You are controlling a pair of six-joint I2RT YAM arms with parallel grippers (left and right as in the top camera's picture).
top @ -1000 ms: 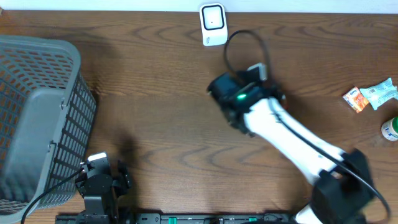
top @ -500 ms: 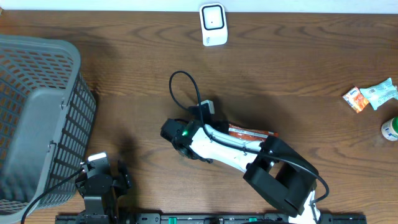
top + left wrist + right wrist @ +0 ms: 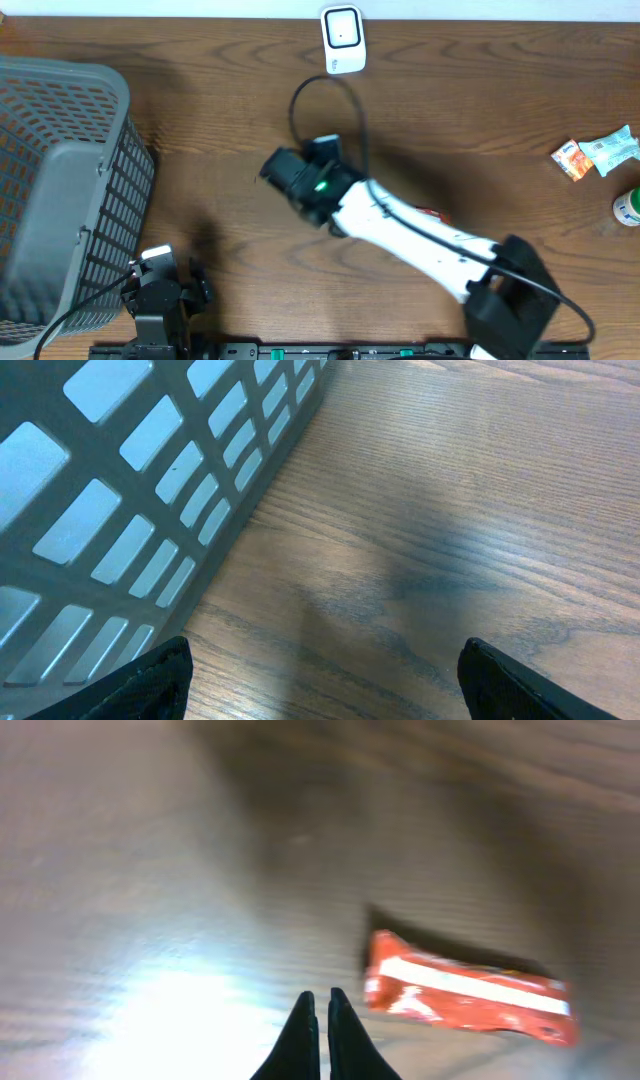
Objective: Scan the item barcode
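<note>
My right arm (image 3: 420, 235) is a white tapered shell between black joints, with a green light (image 3: 322, 186) at the wrist and a thin black cable (image 3: 325, 78). My right end effector (image 3: 321, 995) has slim, dark, pointed fingers (image 3: 300, 1042).

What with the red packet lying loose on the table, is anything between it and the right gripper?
Nothing visible does. In the right wrist view, only bare table separates the shut right gripper from the red packet, which lies flat beside it.
</note>
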